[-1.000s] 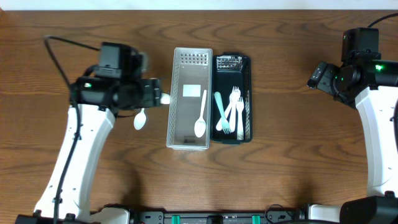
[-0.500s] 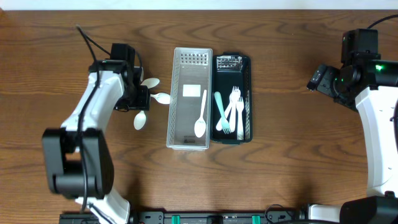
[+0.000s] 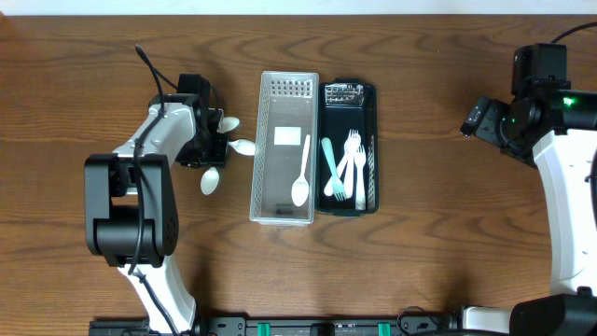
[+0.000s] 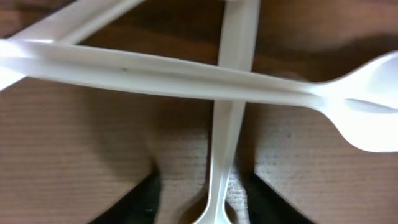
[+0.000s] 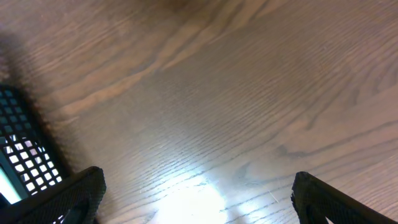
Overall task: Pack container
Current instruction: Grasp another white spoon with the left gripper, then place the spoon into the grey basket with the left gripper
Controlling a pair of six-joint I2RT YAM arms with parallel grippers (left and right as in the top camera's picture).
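Observation:
Three white plastic spoons lie loose on the table left of the white basket (image 3: pixel 256 159): one (image 3: pixel 227 124), one (image 3: pixel 242 147) and one (image 3: pixel 210 181). My left gripper (image 3: pixel 211 149) is down among them. In the left wrist view its open fingers (image 4: pixel 202 194) straddle an upright spoon handle (image 4: pixel 231 124), with a gap on each side. A second spoon (image 4: pixel 186 71) lies across that handle. Another white spoon (image 3: pixel 301 173) lies in the basket. My right gripper (image 3: pixel 476 117) is open and empty, above bare wood (image 5: pixel 199 193).
A dark tray (image 3: pixel 374 149) stands against the basket's right side, holding white forks (image 3: pixel 352 168) and a teal utensil (image 3: pixel 330 163). Its mesh corner shows at the left of the right wrist view (image 5: pixel 18 143).
My left arm has swung in and down onto the loose spoons beside the basket. The right arm has not moved.

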